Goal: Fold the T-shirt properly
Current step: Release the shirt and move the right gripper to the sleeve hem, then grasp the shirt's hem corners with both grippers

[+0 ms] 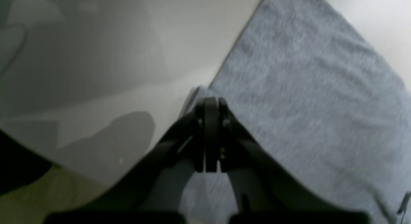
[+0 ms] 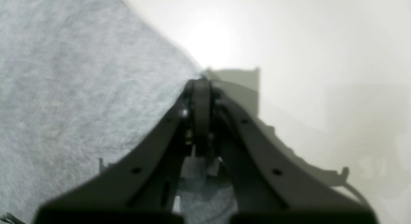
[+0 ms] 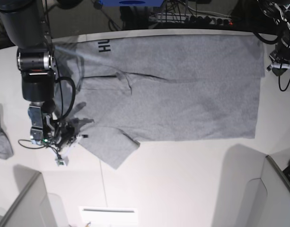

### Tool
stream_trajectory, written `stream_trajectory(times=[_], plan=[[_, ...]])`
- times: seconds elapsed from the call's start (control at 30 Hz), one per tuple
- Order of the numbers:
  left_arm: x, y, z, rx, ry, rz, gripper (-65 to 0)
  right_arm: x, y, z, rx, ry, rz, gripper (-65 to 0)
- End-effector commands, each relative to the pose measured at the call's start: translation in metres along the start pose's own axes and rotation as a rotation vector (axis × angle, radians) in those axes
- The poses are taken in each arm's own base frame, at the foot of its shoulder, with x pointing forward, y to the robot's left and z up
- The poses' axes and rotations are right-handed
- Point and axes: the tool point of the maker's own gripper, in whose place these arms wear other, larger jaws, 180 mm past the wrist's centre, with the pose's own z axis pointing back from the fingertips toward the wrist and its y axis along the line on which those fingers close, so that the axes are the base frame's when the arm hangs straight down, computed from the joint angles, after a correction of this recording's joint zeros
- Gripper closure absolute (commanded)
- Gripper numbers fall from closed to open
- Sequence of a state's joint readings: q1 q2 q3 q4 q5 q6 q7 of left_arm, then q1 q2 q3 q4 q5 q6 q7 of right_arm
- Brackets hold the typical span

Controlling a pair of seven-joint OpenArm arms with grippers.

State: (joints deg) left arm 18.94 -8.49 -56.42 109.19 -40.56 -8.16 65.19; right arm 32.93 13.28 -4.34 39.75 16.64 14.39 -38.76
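Left gripper (image 1: 210, 103) shut and empty, right gripper (image 2: 200, 84) closing on T-shirt (image 3: 182, 90) edge; white table (image 3: 192, 179).

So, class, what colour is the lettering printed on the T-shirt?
Black, on the heather-grey T-shirt; the lettering shows only in the base view.

We see a T-shirt (image 3: 182, 90) that is speckled light grey, with black letters (image 3: 104, 46) near its top edge. The worktop (image 3: 182, 179) is white. Both pincers, the left pincer (image 1: 210, 103) and the right pincer (image 2: 200, 86), are black. A small grey cloth (image 3: 0, 139) has dark print.
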Motion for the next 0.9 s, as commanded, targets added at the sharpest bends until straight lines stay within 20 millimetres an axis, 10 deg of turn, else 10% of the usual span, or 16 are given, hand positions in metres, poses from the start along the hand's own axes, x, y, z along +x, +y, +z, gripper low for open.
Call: stream_trajectory(times=[0.0,0.23,0.47,0.87], plan=[[0.015,-0.002,0.004,-0.006,-0.042,-0.028,0.0,0.003,-0.002,0.003,-0.003,0.013,0.006,0.0],[0.041,-0.024,-0.03,-0.07,0.004,-0.139,0.0,0.005,-0.002,0.004,-0.004,0.009,0.007,0.0],[0.083,-0.029,-0.068,-0.112,-0.016,-0.02,-48.5,0.024,0.004,0.015,-0.004,-0.058,0.04,0.0],[0.109,-0.067,-0.161,-0.127,0.064,-0.09,-49.4,0.03,0.005,0.019,-0.007,-0.078,0.045,0.0]])
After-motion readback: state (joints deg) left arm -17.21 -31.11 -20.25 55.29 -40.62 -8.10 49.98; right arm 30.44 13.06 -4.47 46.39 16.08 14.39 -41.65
